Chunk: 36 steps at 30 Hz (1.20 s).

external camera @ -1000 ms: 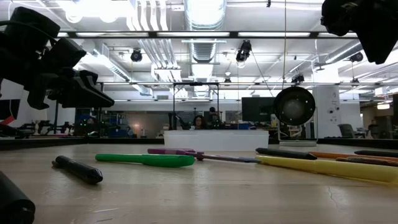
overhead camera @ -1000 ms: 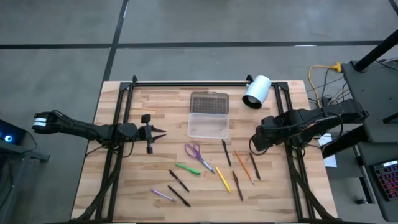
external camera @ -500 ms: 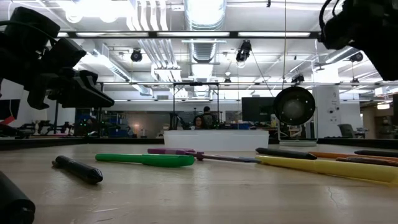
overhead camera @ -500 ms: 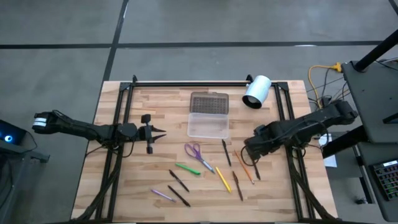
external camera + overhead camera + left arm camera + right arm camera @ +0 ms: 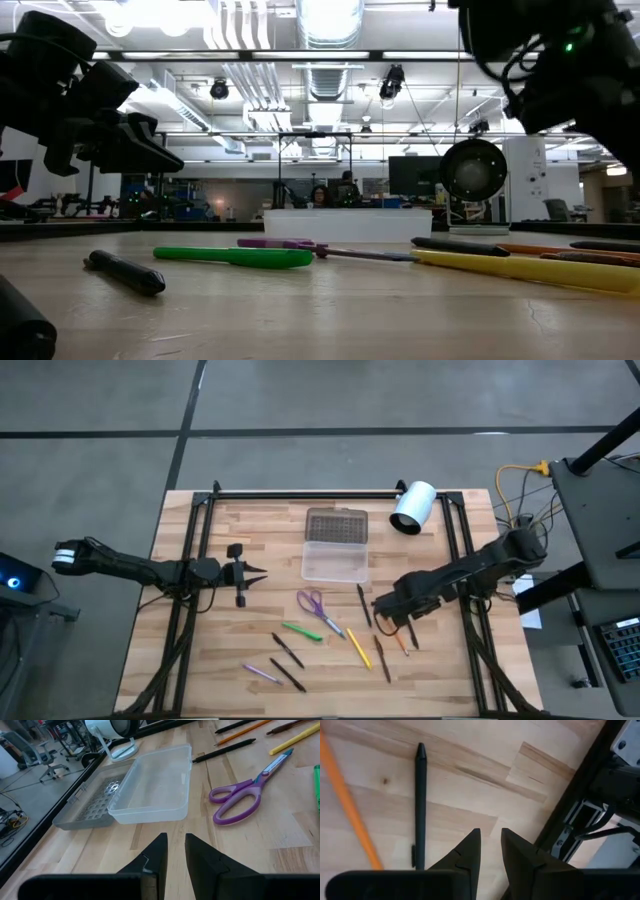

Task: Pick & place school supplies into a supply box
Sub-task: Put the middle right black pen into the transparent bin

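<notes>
The supply box [image 5: 335, 559] lies open at the table's middle, its grey dotted lid [image 5: 337, 523] folded flat toward the far edge; it also shows in the left wrist view, supply box [image 5: 152, 787]. Pens and pencils lie flat on the near half: purple scissors [image 5: 318, 607], green pen [image 5: 302, 631], yellow pencil [image 5: 358, 647], orange pencil [image 5: 350, 805], black pen [image 5: 420, 805]. My right gripper [image 5: 385, 610] hovers open above the orange pencil and black pen [image 5: 411, 632], touching nothing. My left gripper [image 5: 255, 572] waits part open at the table's left, pointing at the box.
A white cylinder [image 5: 413, 507] lies at the far right corner beside the box. Dark frame rails [image 5: 455, 550] run along both table sides and the far edge. More black pens [image 5: 288, 650] and a purple pen [image 5: 262, 674] lie near the near edge.
My right gripper has moved from the table's right side toward the left and somewhat toward the near edge, coming lower, and now stands over the orange pencil and black pens. The supplies and the box have kept still.
</notes>
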Each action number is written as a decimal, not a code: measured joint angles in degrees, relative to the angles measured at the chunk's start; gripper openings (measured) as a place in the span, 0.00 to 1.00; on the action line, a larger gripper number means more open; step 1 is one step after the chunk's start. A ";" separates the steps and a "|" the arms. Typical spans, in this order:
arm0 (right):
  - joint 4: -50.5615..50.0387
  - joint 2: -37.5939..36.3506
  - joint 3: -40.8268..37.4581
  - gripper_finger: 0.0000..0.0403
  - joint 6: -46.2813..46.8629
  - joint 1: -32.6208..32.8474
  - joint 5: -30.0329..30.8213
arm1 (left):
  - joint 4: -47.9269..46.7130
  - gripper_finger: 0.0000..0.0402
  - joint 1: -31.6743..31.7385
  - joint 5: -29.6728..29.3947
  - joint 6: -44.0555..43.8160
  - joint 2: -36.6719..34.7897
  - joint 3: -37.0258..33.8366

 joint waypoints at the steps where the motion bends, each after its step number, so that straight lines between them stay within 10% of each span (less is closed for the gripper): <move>1: 0.07 0.73 0.00 0.17 0.01 -0.20 -0.47 | 0.02 0.13 0.00 -0.02 0.00 0.00 0.00; 13: 7.54 2.05 0.79 0.17 -3.02 -0.10 -1.43 | 0.00 0.13 0.00 -0.01 0.01 0.00 0.00; 22: 9.76 -4.23 4.66 0.17 1.12 1.87 16.09 | 0.00 0.13 0.00 -0.02 0.01 0.00 0.00; 36: 11.00 -7.55 0.36 0.17 7.30 6.44 13.65 | 0.00 0.13 0.00 0.00 0.00 0.00 0.00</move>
